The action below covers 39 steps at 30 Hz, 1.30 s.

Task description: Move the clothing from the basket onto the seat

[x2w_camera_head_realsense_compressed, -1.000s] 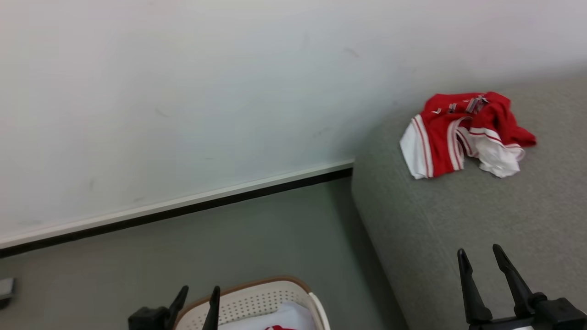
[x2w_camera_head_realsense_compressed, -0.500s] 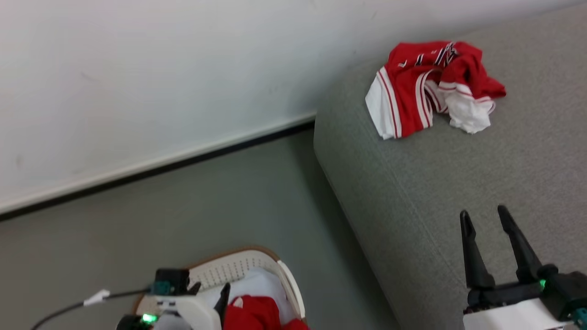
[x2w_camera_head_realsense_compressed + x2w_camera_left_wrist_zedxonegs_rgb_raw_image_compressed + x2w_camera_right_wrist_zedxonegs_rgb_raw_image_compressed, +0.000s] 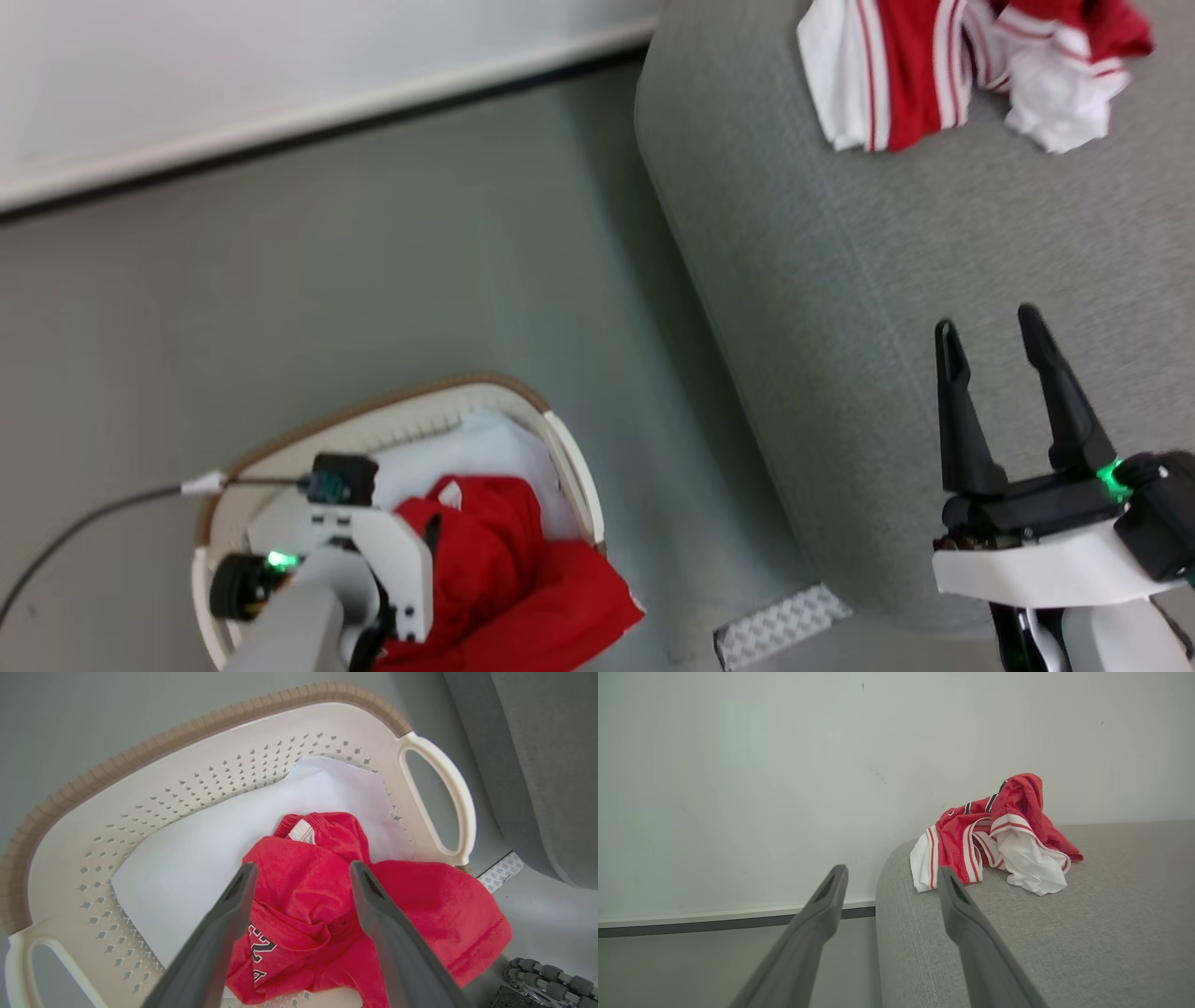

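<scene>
The left tool point(image 3: 302, 868) hangs over the basket point(image 3: 140, 765) at the lower left, its two fingers spread wide with nothing between them, the tips straddling the crumpled red garment point(image 3: 303, 886) in the basket, one fold of which seems to spill over the rim. To my eye this is the reach for the next piece. The tool has to drop onto the bunched fabric, pinch a thick fold and lift it clear toward the seat point(image 3: 887, 280) on the right. The right tool point(image 3: 987, 322) hovers above the seat, equally wide and empty. A striped garment point(image 3: 920, 70) already lies on the seat at the upper right, cut by the frame's top edge. From the head, the left wrist covers part of the basket's load. I can't tell whether the red heap is one piece or two, and its lettering is mostly folded away
</scene>
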Tool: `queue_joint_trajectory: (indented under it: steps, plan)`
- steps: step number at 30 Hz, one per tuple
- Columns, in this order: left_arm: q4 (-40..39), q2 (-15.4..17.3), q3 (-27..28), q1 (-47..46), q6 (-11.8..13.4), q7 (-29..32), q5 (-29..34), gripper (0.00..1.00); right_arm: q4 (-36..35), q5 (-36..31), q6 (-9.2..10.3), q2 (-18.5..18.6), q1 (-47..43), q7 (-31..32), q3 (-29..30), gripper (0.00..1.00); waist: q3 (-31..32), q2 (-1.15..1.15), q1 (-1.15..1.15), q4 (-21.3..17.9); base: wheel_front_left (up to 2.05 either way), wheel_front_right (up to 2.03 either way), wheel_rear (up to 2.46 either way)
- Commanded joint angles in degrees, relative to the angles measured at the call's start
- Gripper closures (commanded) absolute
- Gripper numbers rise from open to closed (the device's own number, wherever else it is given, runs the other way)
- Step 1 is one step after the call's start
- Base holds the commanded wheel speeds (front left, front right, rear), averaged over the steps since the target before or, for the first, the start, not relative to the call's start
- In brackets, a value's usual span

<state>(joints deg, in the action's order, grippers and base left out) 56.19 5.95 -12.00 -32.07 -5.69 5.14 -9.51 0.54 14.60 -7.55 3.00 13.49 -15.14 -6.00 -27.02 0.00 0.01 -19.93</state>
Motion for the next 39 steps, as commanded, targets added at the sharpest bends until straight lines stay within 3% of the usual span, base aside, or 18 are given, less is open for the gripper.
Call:
queue_joint_trajectory:
  steps: [1,10,20,31,38,39]
  plan:
    - [0.46,0.67,-0.22,-1.85,0.05,0.29,1.08,0.0,-0.66,0.75,0.14,-0.1,1.35,0.0,-0.14,0.0,-4.36,0.0,-0.01,0.54,0.0,0.0,0.0]
    - [3.61,1.56,-2.92,-10.77,-0.39,2.24,2.64,0.0,-3.07,0.85,0.14,-0.09,5.24,0.0,-1.51,0.0,-15.39,0.0,-0.01,3.64,0.0,0.0,0.0]
    - [7.57,1.46,-5.2,-16.47,-0.81,3.05,3.27,0.0,-3.83,0.67,0.14,-0.07,8.5,0.0,-2.87,0.0,-21.14,0.0,-0.01,4.91,0.0,0.0,0.0]
    - [10.22,-0.5,-7.28,-19.16,-1.8,3.79,-1.14,0.0,-3.91,1.08,0.14,-0.07,8.83,0.0,-2.69,0.0,-25.23,0.0,-0.01,4.75,0.0,0.0,0.0]
    - [6.32,-1.93,-16.37,-16.81,-1.83,6.28,-8.72,0.0,-4.1,0.84,0.14,-0.08,9.12,0.0,-2.28,0.0,-26.14,0.0,-0.01,4.39,0.0,0.0,0.0]
    - [5.52,-1.57,-17.68,-16.67,-1.84,6.44,-9.74,0.11,-4.17,0.81,0.14,-0.08,9.12,0.0,-2.18,0.0,-26.25,0.0,-0.01,4.42,0.0,0.0,0.0]
